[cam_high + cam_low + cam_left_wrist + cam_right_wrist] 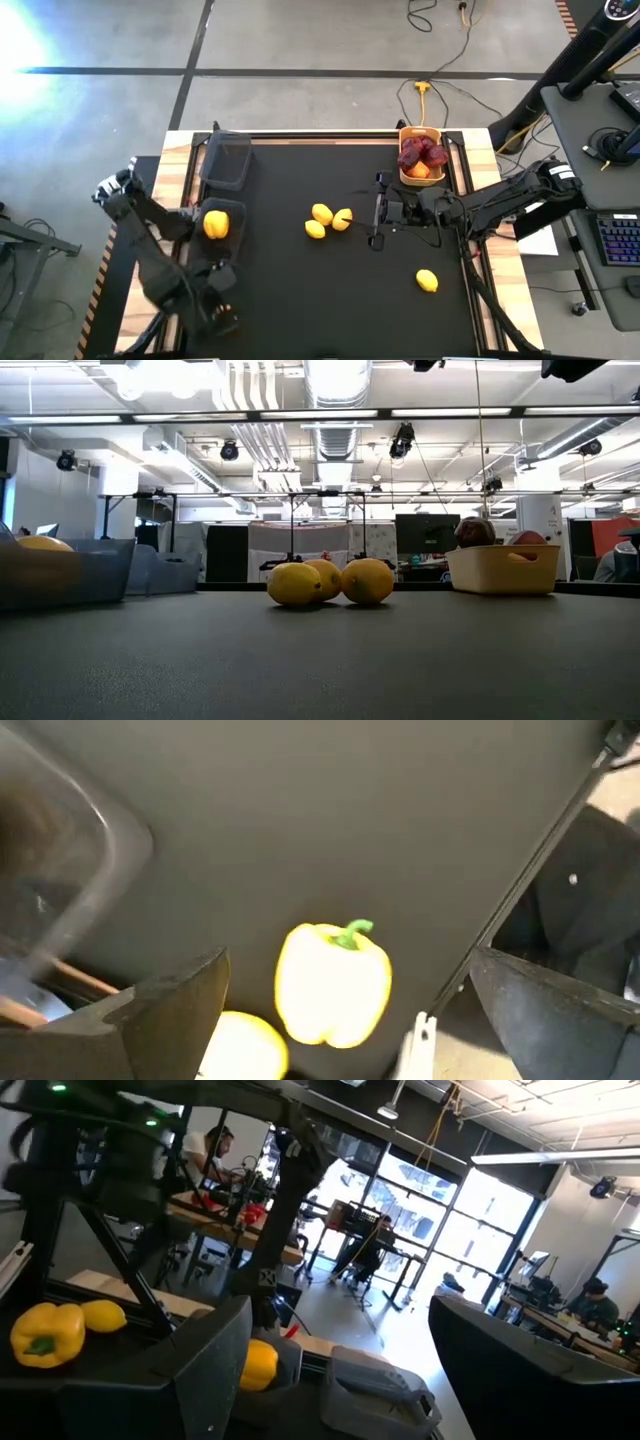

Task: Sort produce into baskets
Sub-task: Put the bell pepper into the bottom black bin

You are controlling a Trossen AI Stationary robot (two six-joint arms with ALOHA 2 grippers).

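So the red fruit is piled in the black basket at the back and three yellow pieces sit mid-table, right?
Not quite. The red fruit is piled in the yellow-orange basket, not the black one, as the high view shows. Three yellow pieces do sit mid-table.

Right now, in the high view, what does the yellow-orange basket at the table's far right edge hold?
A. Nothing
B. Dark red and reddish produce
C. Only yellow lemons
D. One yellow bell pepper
B: the yellow-orange basket is piled with dark red produce, while the yellow lemons still lie on the mat outside it.
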